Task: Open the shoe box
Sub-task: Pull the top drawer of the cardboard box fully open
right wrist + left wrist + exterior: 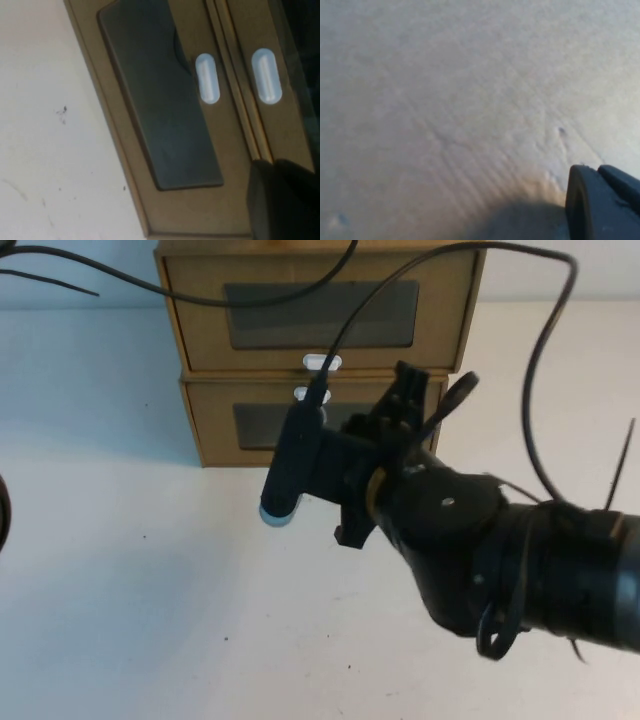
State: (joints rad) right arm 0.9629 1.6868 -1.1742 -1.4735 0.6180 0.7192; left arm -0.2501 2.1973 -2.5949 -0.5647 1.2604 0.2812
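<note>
- The table [120, 590] is being seen beneath both grippers (pale and lightly speckled).
- The lower shoe box [215, 430] and the upper shoe box [200, 330] are being shown stacked directly ahead of the right gripper, both fronts sitting flush and closed.
- The right gripper [408, 390] is being held with its fingers pressed together, just in front of the lower shoe box (contact cannot be told).
- The left gripper [602, 205] is being held over bare table; its state cannot be told.
- The white handles [207, 78] are being shown side by side at the seam, ahead of the right gripper.
</note>
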